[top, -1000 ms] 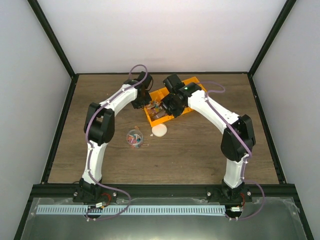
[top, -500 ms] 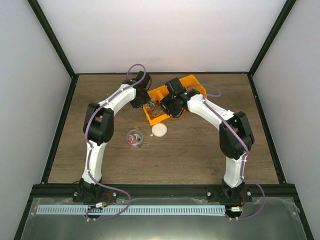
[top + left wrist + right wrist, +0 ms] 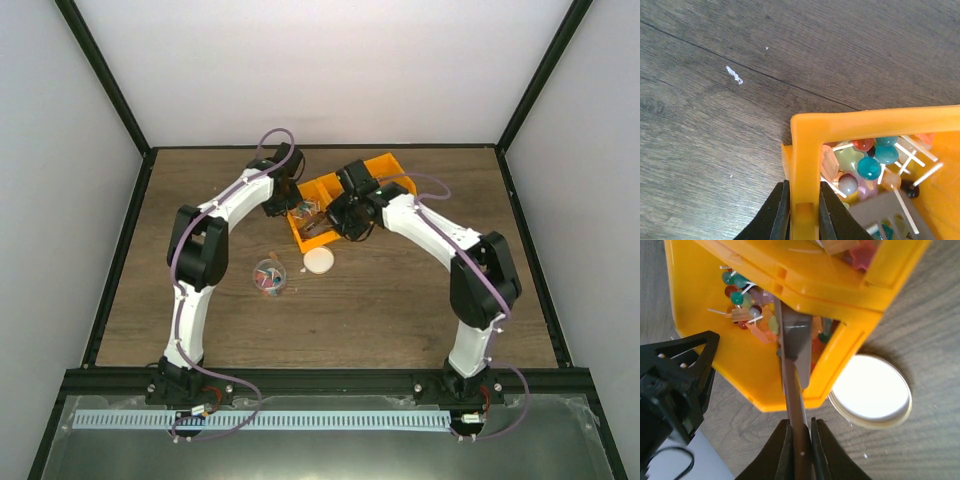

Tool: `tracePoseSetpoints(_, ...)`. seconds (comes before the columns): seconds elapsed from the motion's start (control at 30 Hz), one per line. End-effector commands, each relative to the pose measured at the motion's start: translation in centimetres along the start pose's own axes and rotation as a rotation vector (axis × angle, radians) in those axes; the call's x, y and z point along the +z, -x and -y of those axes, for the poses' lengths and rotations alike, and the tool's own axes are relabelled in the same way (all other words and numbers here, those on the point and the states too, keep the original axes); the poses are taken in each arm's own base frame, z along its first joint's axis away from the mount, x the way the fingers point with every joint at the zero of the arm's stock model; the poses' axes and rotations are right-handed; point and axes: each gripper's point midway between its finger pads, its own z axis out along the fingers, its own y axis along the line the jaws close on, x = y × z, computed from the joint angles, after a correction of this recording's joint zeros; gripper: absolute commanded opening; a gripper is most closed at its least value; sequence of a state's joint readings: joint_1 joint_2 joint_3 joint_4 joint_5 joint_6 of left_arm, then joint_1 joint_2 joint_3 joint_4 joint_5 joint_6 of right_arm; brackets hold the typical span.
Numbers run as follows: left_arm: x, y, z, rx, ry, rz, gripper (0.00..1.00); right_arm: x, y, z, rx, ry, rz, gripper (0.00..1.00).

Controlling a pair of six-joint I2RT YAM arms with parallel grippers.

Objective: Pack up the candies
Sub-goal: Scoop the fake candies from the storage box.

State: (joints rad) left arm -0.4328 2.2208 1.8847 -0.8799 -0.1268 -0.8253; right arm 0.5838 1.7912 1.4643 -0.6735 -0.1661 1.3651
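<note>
- Right arm's forearm has swung off toward the right since a second ago, uncovering more of the far end of the orange bin (image 3: 385, 166). The bin, the lid and the cup lie where they did.
- The right gripper (image 3: 797, 429) is clamped tight on the handle of a brown scoop (image 3: 792, 340). The scoop's blade reaches over the bin's wall into a compartment, in among the candies.
- The left gripper (image 3: 802, 200) pinches the bin's left wall, one finger inside and one outside, closed on the orange plastic.
- The candies (image 3: 870, 167) are small round sweets on white sticks, in teal, red, pale green and pink. They are heaped in the bin's compartment at the corner the left gripper holds.
- A small clear cup (image 3: 268, 277) stands on the wooden table (image 3: 400, 300), near and left of the bin, with more coloured sweets in it.
- A round cream lid (image 3: 319, 261) lies flat just beside the bin's near corner, to the right of the cup.
</note>
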Motion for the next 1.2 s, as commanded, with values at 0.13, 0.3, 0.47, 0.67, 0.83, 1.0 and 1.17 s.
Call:
tracePoseSetpoints(0.13, 2.4, -2.2, -2.0, 0.129, 0.082, -0.121, 0.04, 9.6, 2.5, 7.0, 0.032, -0.244, -0.028, 0.01)
tracePoseSetpoints(0.3, 2.1, -2.1, -1.4, 0.164, 0.056, -0.124, 0.04, 9.0, 2.7, 5.3, -0.036, -0.092, 0.0, 0.01)
tracePoseSetpoints(0.47, 1.8, -2.0, -1.2, 0.162, 0.045, -0.127, 0.04, 8.1, 2.1, 5.6, -0.045, 0.064, 0.011, 0.01)
tracePoseSetpoints(0.67, 1.5, -1.0, -2.3, 0.149, 0.072, -0.109, 0.04, 4.3, 3.6, 5.5, 0.013, -0.117, 0.083, 0.01)
tracePoseSetpoints(0.83, 1.8, -0.8, -2.6, 0.138, 0.076, -0.11, 0.04, 0.7, 3.4, 4.7, 0.049, -0.11, 0.114, 0.01)
tracePoseSetpoints(1.0, 2.1, -1.2, -2.4, 0.145, 0.063, -0.129, 0.04, 2.9, 2.7, 6.6, 0.063, -0.165, 0.066, 0.01)
tracePoseSetpoints(1.17, 2.2, -1.9, -2.2, 0.171, 0.047, -0.151, 0.04, 9.3, 2.7, 5.5, 0.0, -0.085, -0.019, 0.01)
